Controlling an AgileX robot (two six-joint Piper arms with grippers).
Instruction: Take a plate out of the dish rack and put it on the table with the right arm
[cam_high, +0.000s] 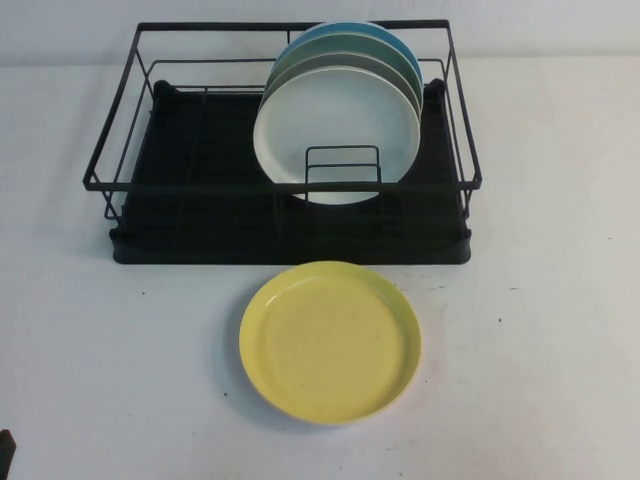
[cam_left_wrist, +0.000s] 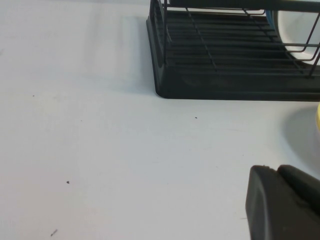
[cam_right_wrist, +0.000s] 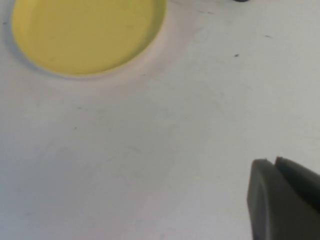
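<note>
The pale-yellow plate (cam_high: 330, 343) lies flat on the white table (cam_high: 120, 380), just in front of the black wire dish rack (cam_high: 200, 240). It also shows in the right wrist view (cam_right_wrist: 85, 30), well away from my right gripper (cam_right_wrist: 274, 161). That gripper is shut and empty, low over bare tabletop; it is out of the high view. My left gripper (cam_left_wrist: 275, 169) is shut and empty over the table in front of the rack's left corner (cam_left_wrist: 225, 85). A dark bit of the left arm (cam_high: 5, 452) shows at the high view's bottom left edge.
Several plates stand upright in the right half of the rack, a white one (cam_high: 335, 125) in front and grey, green and blue ones behind. The rack's left half holds nothing. Bare table lies left and right of the yellow plate.
</note>
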